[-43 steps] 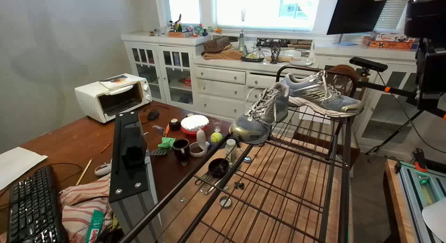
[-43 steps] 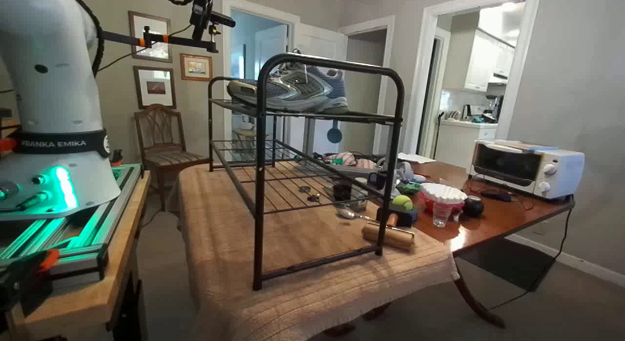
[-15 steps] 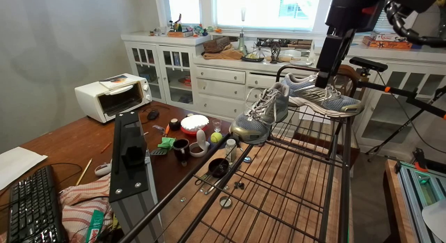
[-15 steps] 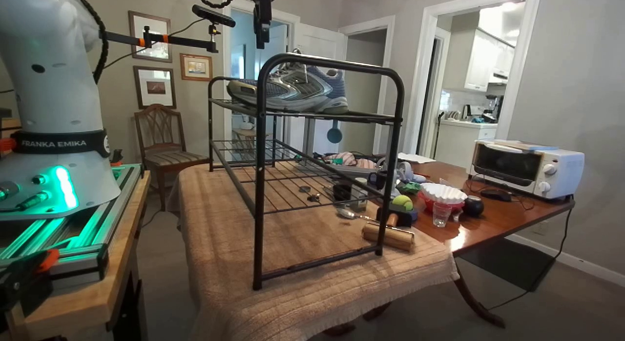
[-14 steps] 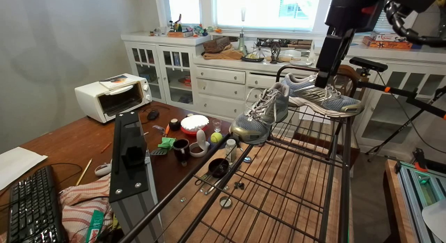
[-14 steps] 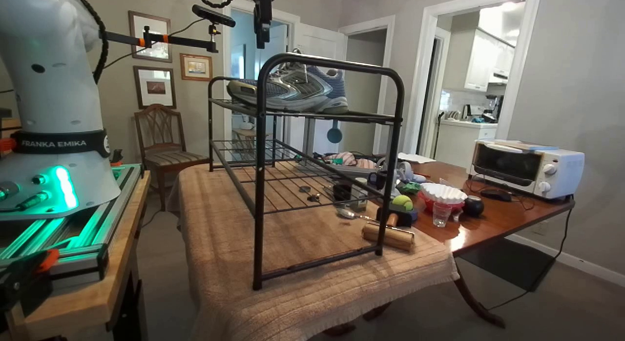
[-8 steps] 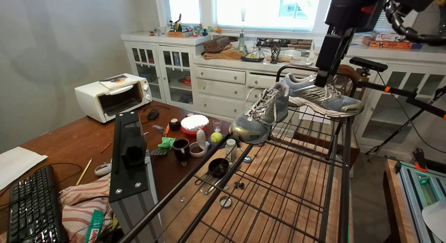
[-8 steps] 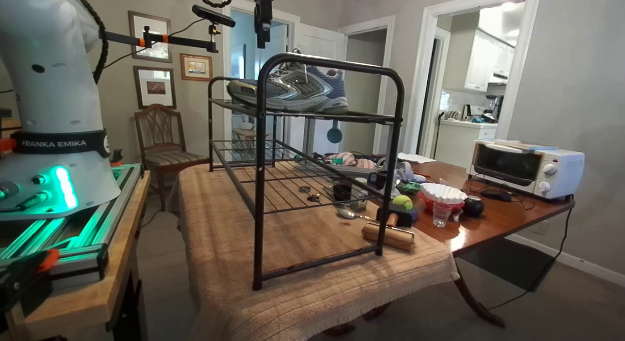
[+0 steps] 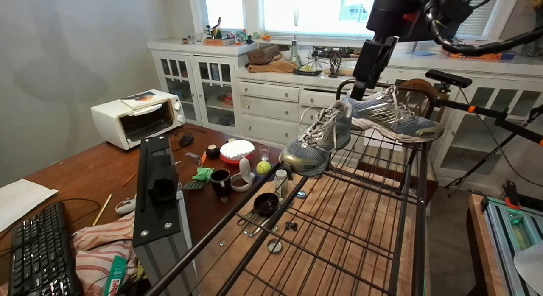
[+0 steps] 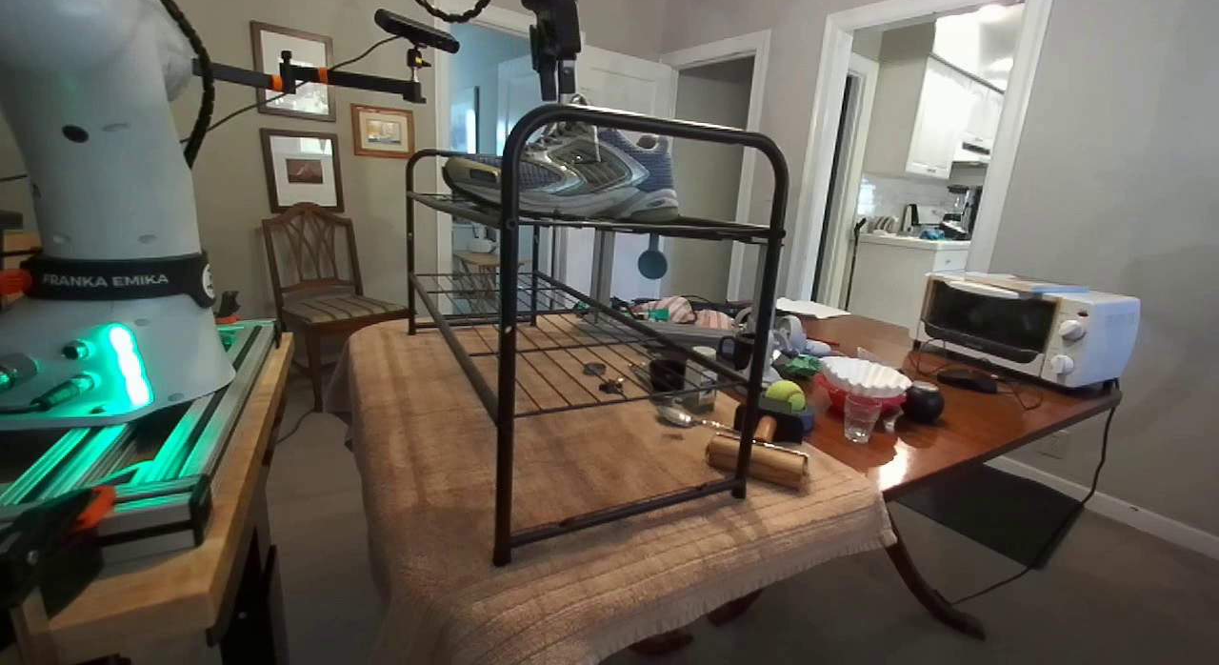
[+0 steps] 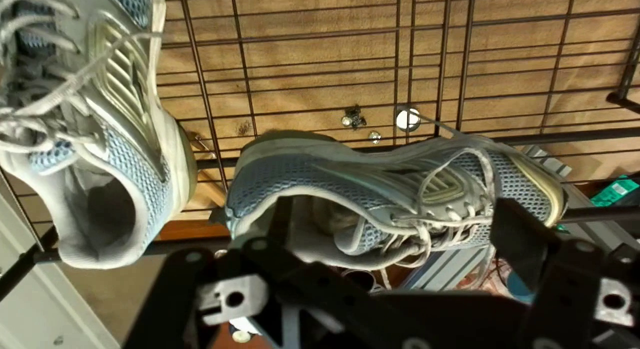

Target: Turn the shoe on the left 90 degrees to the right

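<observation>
The shoe on the left, a grey-silver mesh sneaker with loose laces (image 9: 318,139), sits on the rack's top tier, toe towards the camera in an exterior view. In the wrist view, this shoe (image 11: 310,171) lies under my gripper (image 11: 395,209), toe to the right. The second grey sneaker (image 9: 382,111) sits beside it, turned across; it also shows in an exterior view (image 10: 590,179), where the left shoe is hidden. My gripper (image 9: 365,87) hangs above the shoes, fingers wide apart, one over the left shoe's opening, the other by its toe. It holds nothing.
The black wire rack (image 10: 506,360) stands on a tan towel (image 10: 429,513), with a raised end rail beside the second sneaker. A black-topped metal box (image 9: 155,190) stands near the rack. Small items and a toaster oven (image 9: 138,118) are on the wooden table.
My gripper has come into view from the upper right in an exterior view, paused, then moved left over the left shoe. Both shoes have stayed where they were.
</observation>
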Robot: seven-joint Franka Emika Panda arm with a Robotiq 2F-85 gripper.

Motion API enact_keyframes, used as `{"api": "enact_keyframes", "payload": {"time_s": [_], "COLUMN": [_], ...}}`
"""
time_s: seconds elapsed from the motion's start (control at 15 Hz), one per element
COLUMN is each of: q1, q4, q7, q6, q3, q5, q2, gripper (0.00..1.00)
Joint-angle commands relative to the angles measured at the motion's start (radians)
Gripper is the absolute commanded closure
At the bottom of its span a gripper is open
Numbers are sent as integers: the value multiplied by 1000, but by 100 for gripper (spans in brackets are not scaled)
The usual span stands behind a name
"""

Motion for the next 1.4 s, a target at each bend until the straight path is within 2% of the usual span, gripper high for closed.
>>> {"api": "enact_keyframes", "payload": {"time_s": [0.0,0.47,1.33], "q1": [24,50,73], "q4": [35,62,89], "q7": [-77,-183,-225], "q6": [67,125,114], "q3": [-31,-53,-46], "q5": [20,87,113], "q2": [89,176,215], "gripper": [0,0,0]}}
